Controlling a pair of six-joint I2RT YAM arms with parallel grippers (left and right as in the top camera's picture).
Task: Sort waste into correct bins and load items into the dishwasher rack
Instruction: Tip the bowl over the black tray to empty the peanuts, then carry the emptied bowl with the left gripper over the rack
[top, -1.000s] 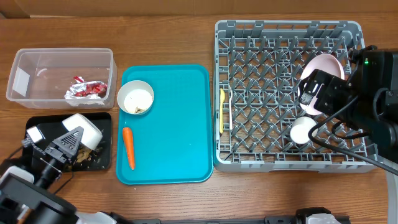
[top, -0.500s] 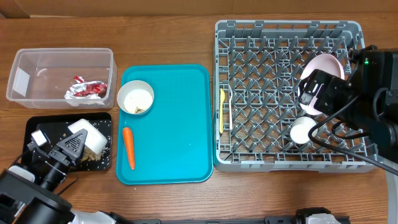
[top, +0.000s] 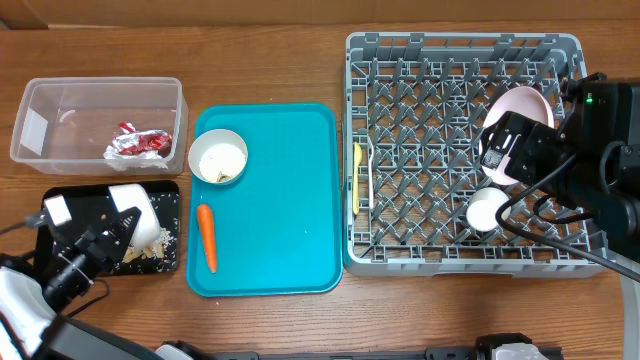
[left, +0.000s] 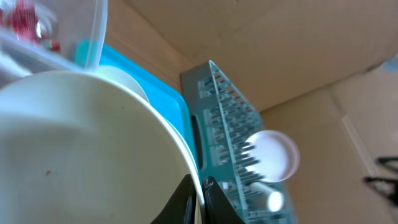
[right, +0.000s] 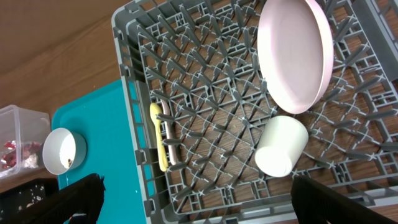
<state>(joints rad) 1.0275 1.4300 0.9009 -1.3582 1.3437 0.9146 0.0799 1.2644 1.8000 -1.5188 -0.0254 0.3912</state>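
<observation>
While the left fingers (left: 184, 200) pinch the bowl (top: 135, 212) rim, tipped over the black tray (top: 172, 195) at the tabletop's (top: 300, 320) near-left corner, tilt steeply so food joins the scraps (top: 152, 250) inside. The right fingers (right: 78, 198) hang spread above the rack (top: 450, 262).

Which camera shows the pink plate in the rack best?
The right wrist view: the plate shows almost whole, leaning among the pegs of the rack. Overhead, the right arm covers part of it. The left wrist view catches only a small, distant pale disc.
</observation>
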